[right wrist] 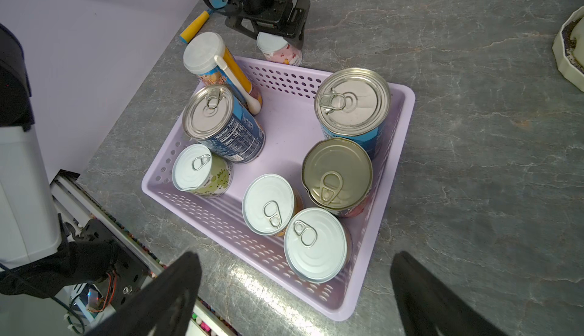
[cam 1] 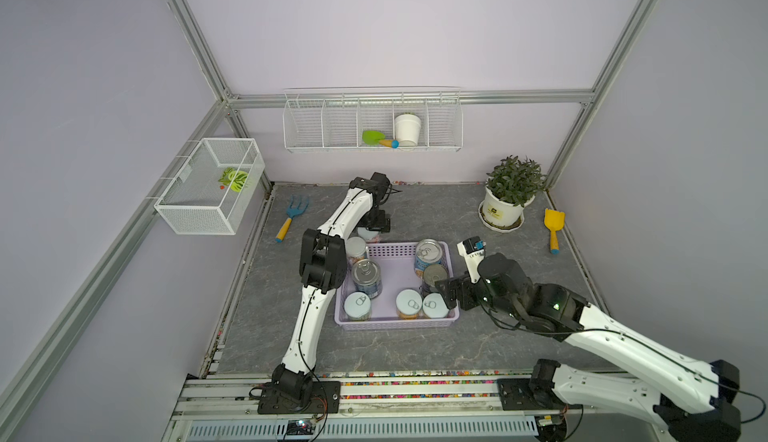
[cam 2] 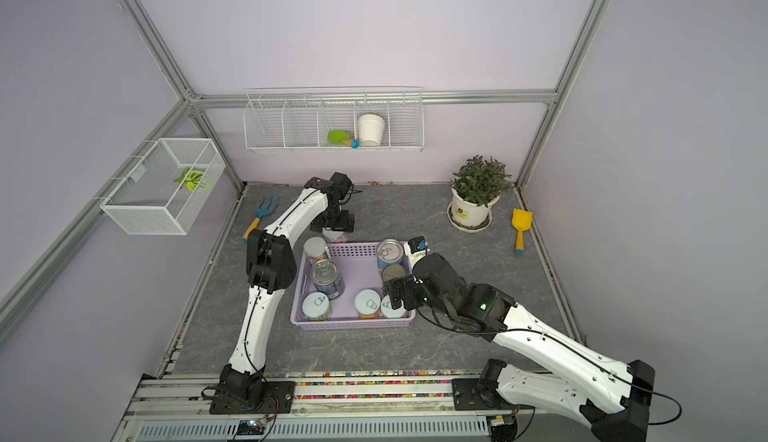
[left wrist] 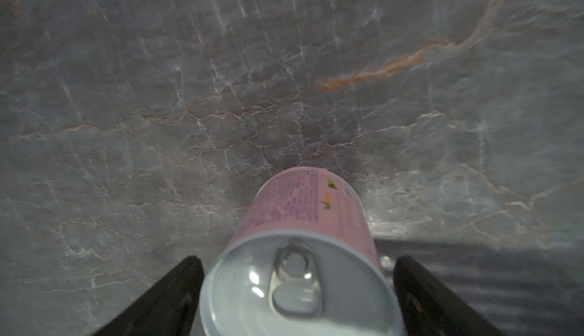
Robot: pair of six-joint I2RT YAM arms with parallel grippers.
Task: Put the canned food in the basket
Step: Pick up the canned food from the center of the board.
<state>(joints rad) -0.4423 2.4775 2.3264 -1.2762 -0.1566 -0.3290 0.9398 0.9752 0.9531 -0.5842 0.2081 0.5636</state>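
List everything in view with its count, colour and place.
basket: one, lavender, mid-table
cans: seven, mixed labels, upright inside the basket
pink can: one, pink, on the table just beyond the basket's far rim
rake: one, blue with yellow handle, far-left table
shovel: one, yellow, far-right table
potted plant: one, green in white pot, far-right corner
wire rack: one, white, back wall
flowerpot: one, white, in the rack
trowel: one, green, in the rack beside the flowerpot
mesh box: one, white, left wall, green leafy thing inside
table: one, grey marble, under the basket
left fingers: two, black, open either side of the pink can
right fingers: two, black, open, empty, at the basket's right side
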